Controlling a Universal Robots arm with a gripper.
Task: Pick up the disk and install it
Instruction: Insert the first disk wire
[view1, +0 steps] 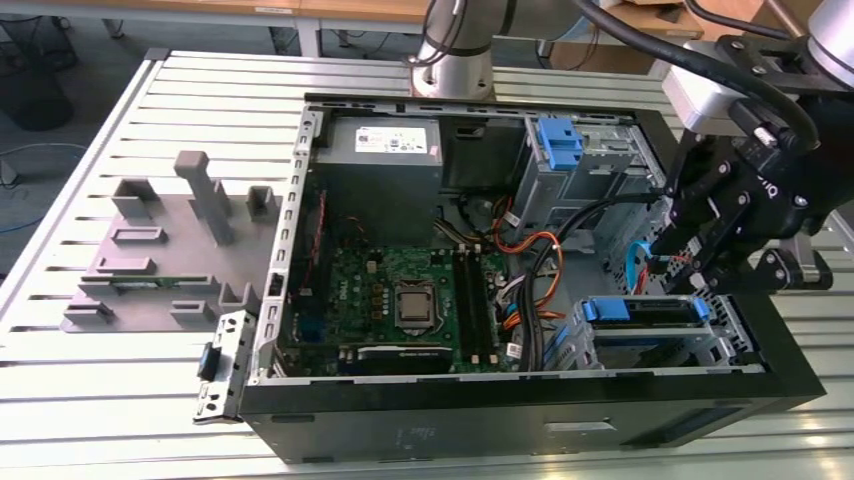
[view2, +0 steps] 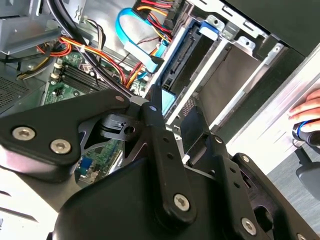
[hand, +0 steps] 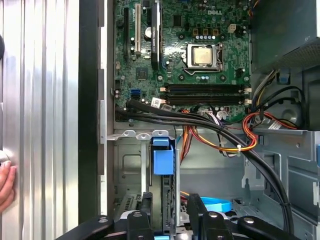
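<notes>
The disk (hand: 163, 159) stands on edge in the metal drive cage (view1: 714, 325) at the front corner of the open computer case, on the exterior view's right. Its blue carrier (view1: 642, 310) shows along the top. My gripper (hand: 170, 199) reaches down over the cage, one black finger on each side of the disk's end, and looks open. In the second wrist view a fingertip (view2: 154, 100) is above the carrier's blue end (view2: 167, 102). The disk's dark side (view2: 181, 56) runs into the cage. In the exterior view the gripper (view1: 675, 272) hangs just above the cage.
Black, orange and blue cables (hand: 220, 132) run close past the cage. The green motherboard (view1: 400, 300) fills the case floor. A grey power supply (view1: 380, 140) and a fixed blue bracket (view1: 559, 140) sit at the back. A person's hand (hand: 5, 185) rests on the table beside the case.
</notes>
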